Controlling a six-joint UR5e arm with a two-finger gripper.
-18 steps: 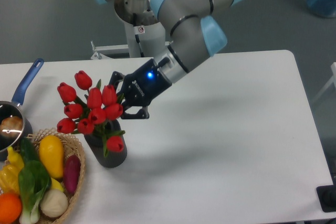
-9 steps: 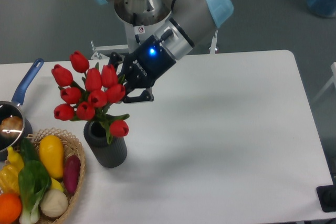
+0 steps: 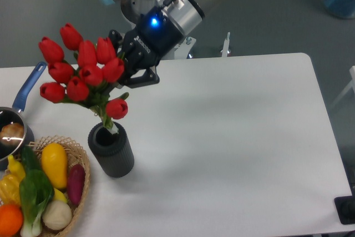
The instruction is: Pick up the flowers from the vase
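Your pincer holds the flowers by their bendy stems, so lift gently clear of the vase.

The gripper tips are partly hidden behind the tulip buds, but the jaws sit closed around the stems. Stem ends vanish inside the vase. At 9 o'clock, the pan and wicker basket are cut off by the edge.

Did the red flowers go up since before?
Yes. The flowers rose up and left, away from the vase, which stayed put; only the stem ends remain inside.
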